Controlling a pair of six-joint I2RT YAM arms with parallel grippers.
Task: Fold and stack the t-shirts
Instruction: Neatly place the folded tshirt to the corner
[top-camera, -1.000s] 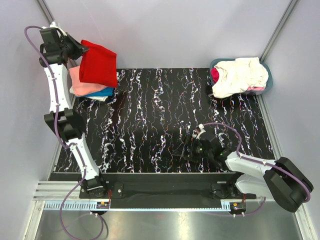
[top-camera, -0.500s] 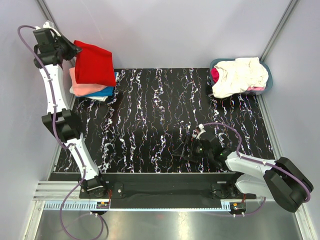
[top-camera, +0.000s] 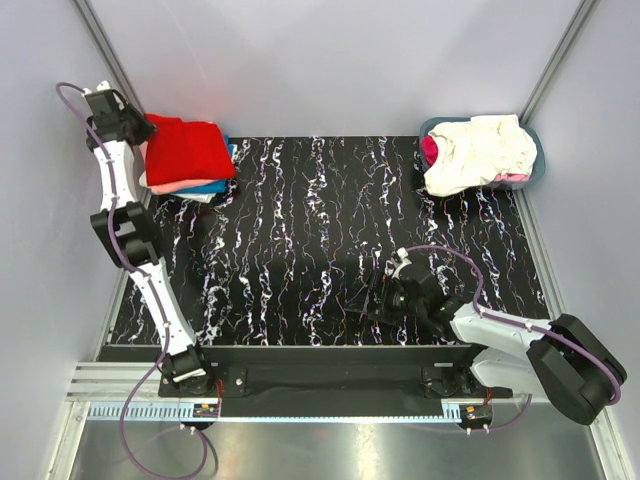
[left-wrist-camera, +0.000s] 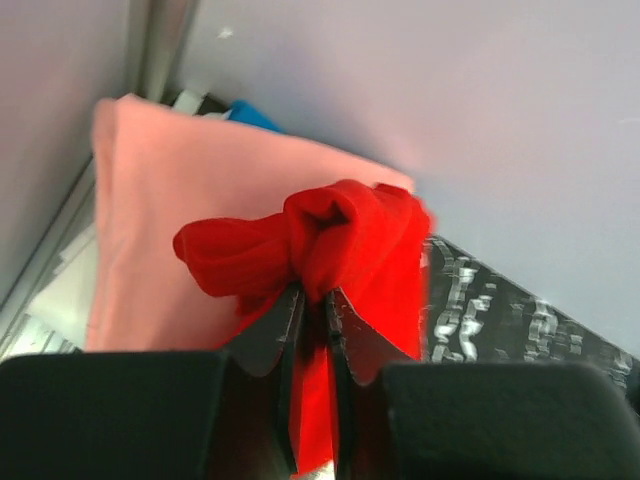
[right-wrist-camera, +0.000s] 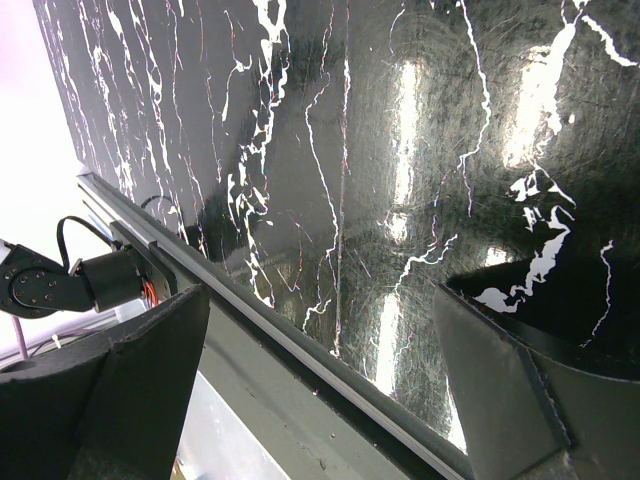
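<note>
Clamps red shirt (top-camera: 188, 150) in left gripper (left-wrist-camera: 312, 300), atop stack (top-camera: 170, 184) at far-left corner; holds right gripper (right-wrist-camera: 320, 340) wide apart, empty. Risks dragging top fold askew by retreating before letting go fully.

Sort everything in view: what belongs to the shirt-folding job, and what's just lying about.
Belongs to the job: red t-shirt, pinched by the left gripper, on the stack; salmon-pink shirt and blue shirt beneath; cream shirt and magenta shirt in the grey-blue basket.
Just lying about: the grey-blue basket itself; marbled table; right gripper, open, empty.
</note>
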